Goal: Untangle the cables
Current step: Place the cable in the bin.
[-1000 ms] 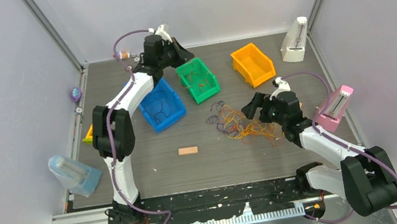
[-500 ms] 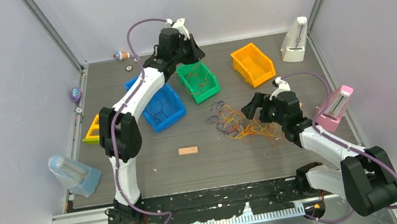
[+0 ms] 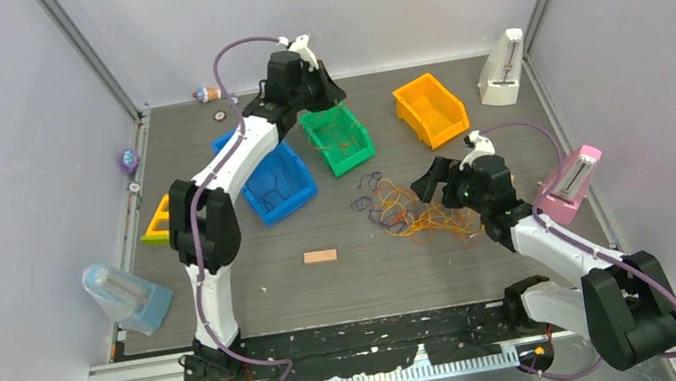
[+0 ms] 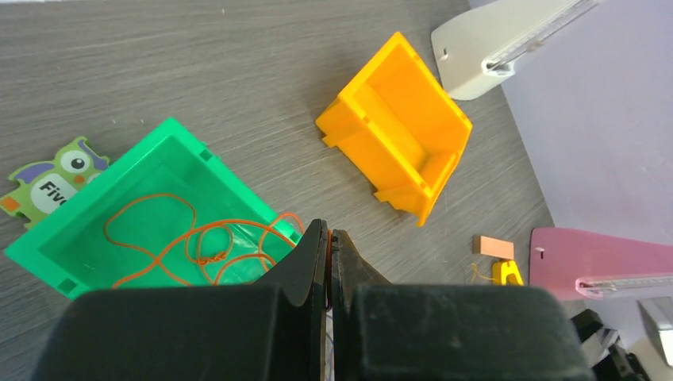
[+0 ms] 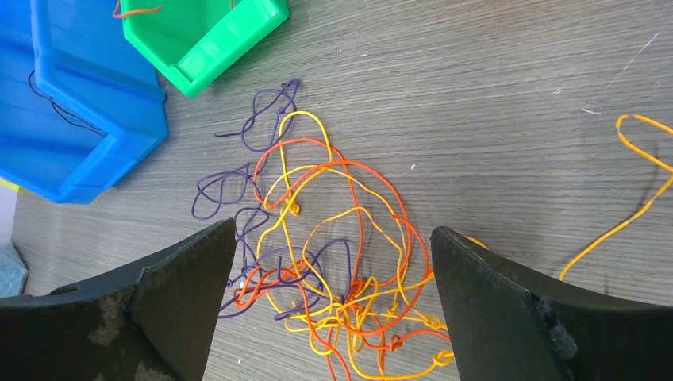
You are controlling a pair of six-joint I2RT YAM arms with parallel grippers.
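Observation:
The cables lie as a loose tangle (image 3: pixel 407 208) of orange, yellow and purple strands on the table right of centre; it also shows in the right wrist view (image 5: pixel 333 238). My right gripper (image 3: pixel 434 181) hovers over it with jaws wide open and empty (image 5: pixel 333 262). My left gripper (image 3: pixel 324 91) is above the green bin (image 3: pixel 338 136), shut (image 4: pixel 328 230) on a thin orange cable. That cable runs down into loops (image 4: pixel 190 238) lying inside the green bin (image 4: pixel 95 198).
A blue bin (image 3: pixel 274 182) holding a dark strand (image 5: pixel 55 103) stands left of the green one, an orange bin (image 3: pixel 430 110) to its right. A wooden block (image 3: pixel 320 256), a white stand (image 3: pixel 502 70), a pink stand (image 3: pixel 571 184) and an owl puzzle piece (image 4: pixel 51 178) lie around.
My left arm has shifted a little to the right above the green bin, and is still moving. The right arm and the tangle have not moved.

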